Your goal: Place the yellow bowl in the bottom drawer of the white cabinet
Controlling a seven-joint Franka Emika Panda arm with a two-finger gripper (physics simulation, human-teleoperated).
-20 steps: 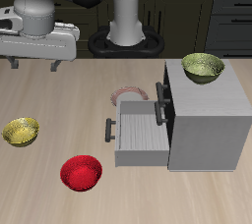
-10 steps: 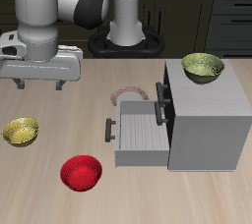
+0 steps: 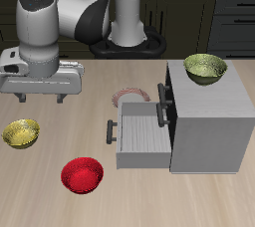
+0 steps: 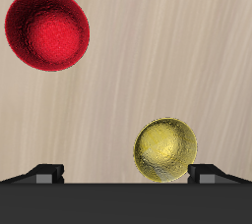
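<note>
The yellow bowl (image 3: 21,132) sits upright on the table near its side edge, far from the cabinet; it also shows in the wrist view (image 4: 165,149). My gripper (image 3: 42,94) hangs open and empty above the table, a little farther back than the bowl; in the wrist view (image 4: 126,174) the bowl lies close to one fingertip (image 4: 204,172). The white cabinet (image 3: 211,119) stands on the other side of the table. Its bottom drawer (image 3: 139,137) is pulled out and empty, black handle toward the bowls.
An olive yellow-green bowl (image 3: 205,68) rests on top of the cabinet. A red bowl (image 3: 82,175) sits near the table's front edge, also in the wrist view (image 4: 49,29). A plate with a pinkish rim (image 3: 129,97) lies on the table behind the drawer.
My gripper has come down and moved forward toward the yellow bowl. The bowls, cabinet and drawer have not moved.
</note>
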